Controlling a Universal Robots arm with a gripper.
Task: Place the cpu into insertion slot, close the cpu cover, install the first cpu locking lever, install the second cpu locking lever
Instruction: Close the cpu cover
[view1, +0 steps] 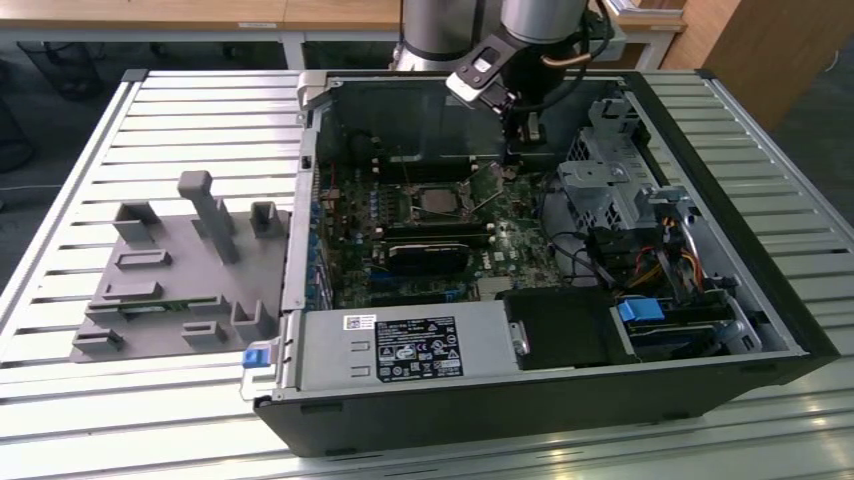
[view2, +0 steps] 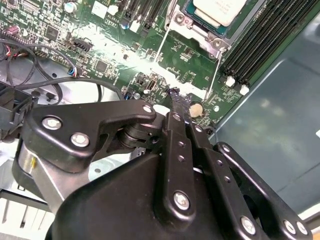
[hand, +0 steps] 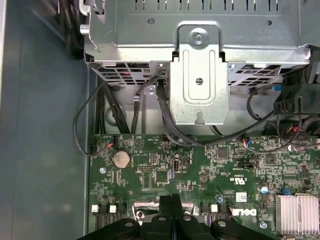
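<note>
The cpu (view2: 216, 9) lies in the insertion slot (view1: 434, 203) on the motherboard, its silver top showing. The silver cpu cover (view2: 199, 29) lies flat around it as a frame. Two thin wire locking levers (view2: 214, 72) stick out from the socket's corners across the board, both unlatched. My gripper (view2: 178, 97) is shut with nothing between its black fingers (hand: 170, 202). Its tip hovers just above the board beside the free end of one lever. In the exterior view the gripper (view1: 518, 150) hangs inside the open case, just behind the socket toward that view's right.
A metal drive cage (hand: 200, 75) and black cables (hand: 165, 125) lie close to the gripper. A coin battery (hand: 121, 159) and memory slots (view2: 260, 45) sit on the board. A black card (view1: 430, 252) lies in front of the socket. A grey fixture (view1: 174, 270) stands outside the case.
</note>
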